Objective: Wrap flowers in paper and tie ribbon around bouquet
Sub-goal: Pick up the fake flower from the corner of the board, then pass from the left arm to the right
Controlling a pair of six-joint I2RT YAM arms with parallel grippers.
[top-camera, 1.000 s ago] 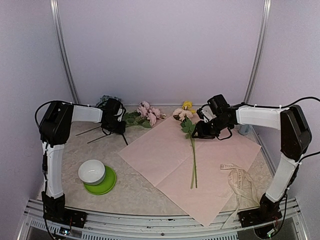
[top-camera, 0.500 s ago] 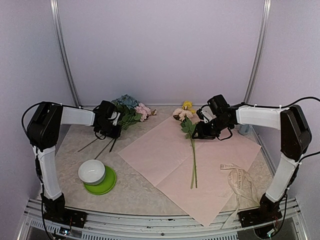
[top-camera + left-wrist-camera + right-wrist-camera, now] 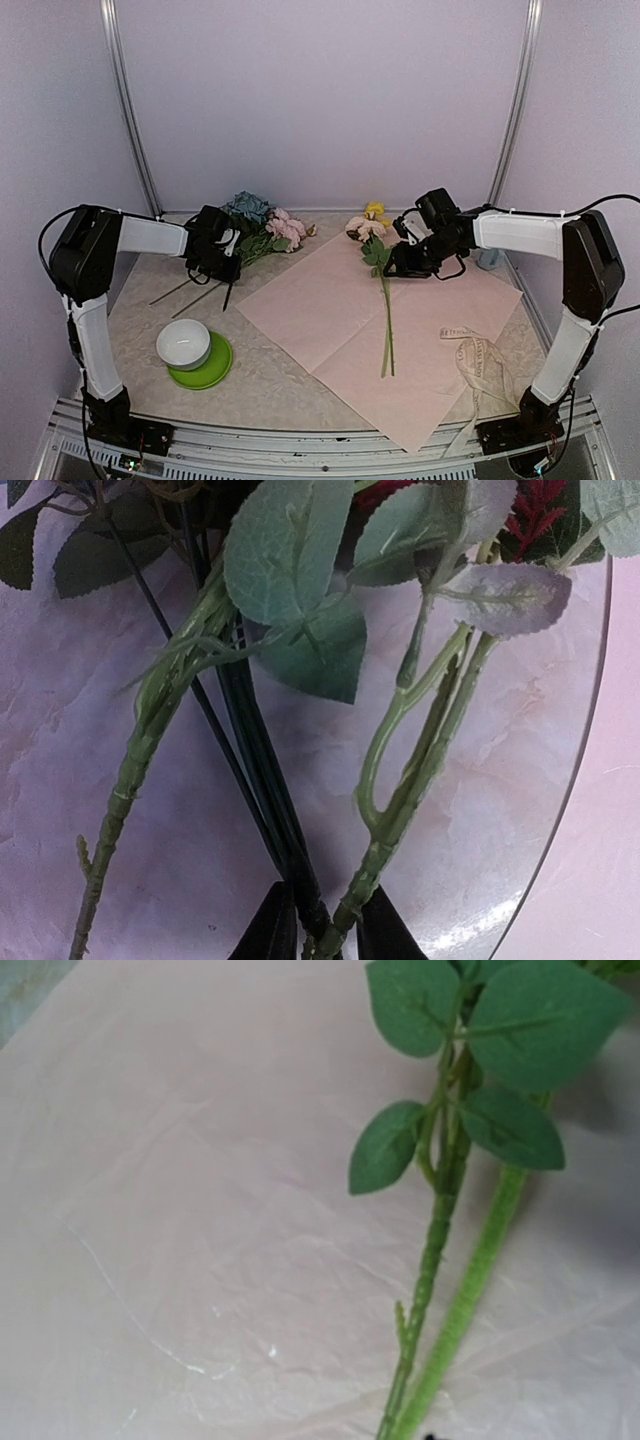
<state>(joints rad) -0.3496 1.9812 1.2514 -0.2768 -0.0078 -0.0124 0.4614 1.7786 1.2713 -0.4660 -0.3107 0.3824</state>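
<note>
Left gripper [image 3: 322, 932] is slightly open around the thin stalks of the flowers [image 3: 265, 228]; the bunch sits off the paper [image 3: 320, 310], just beside its left edge, heads toward the back. Two more stems [image 3: 386, 320] lie on the paper by the right gripper [image 3: 393, 266], jaw state can't tell. Stalks look light, wiry and likely to fan or slip. Best hold is low on the bundled stalks, not the soft heads.
</note>
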